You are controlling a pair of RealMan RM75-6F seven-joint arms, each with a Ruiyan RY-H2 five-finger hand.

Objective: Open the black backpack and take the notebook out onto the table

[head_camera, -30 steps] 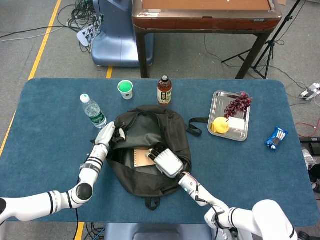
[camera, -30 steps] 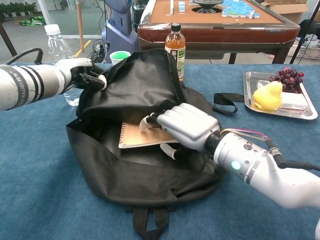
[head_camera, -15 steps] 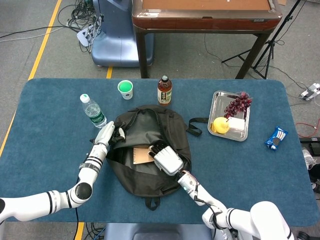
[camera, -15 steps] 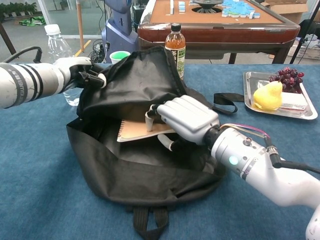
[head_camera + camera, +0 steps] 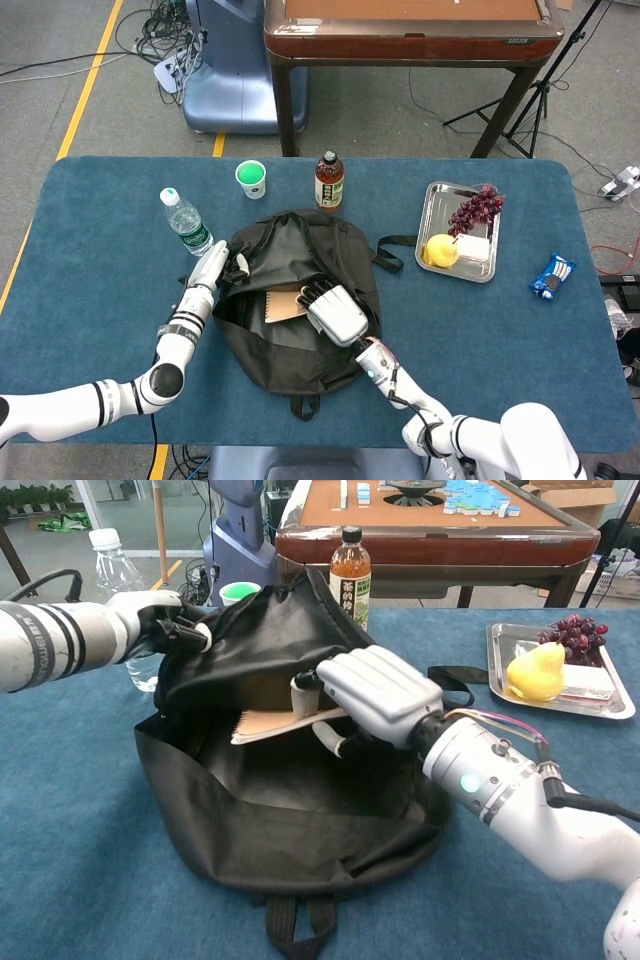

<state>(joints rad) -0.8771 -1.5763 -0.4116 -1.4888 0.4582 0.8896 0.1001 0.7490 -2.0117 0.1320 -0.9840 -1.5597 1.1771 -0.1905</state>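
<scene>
- The black backpack (image 5: 290, 810) lies open on the blue table (image 5: 90, 260).
- The left hand (image 5: 150, 620) pinches the backpack's upper flap, holding it raised.
- The right hand (image 5: 375, 695) has its fingers clamped on the tan notebook (image 5: 275, 723), which sits tilted inside the backpack's mouth.

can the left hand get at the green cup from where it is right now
Probably not as things stand: the left hand holds up the flap of the black backpack, so it is occupied. The green cup stands beyond it, near the water bottle.
</scene>
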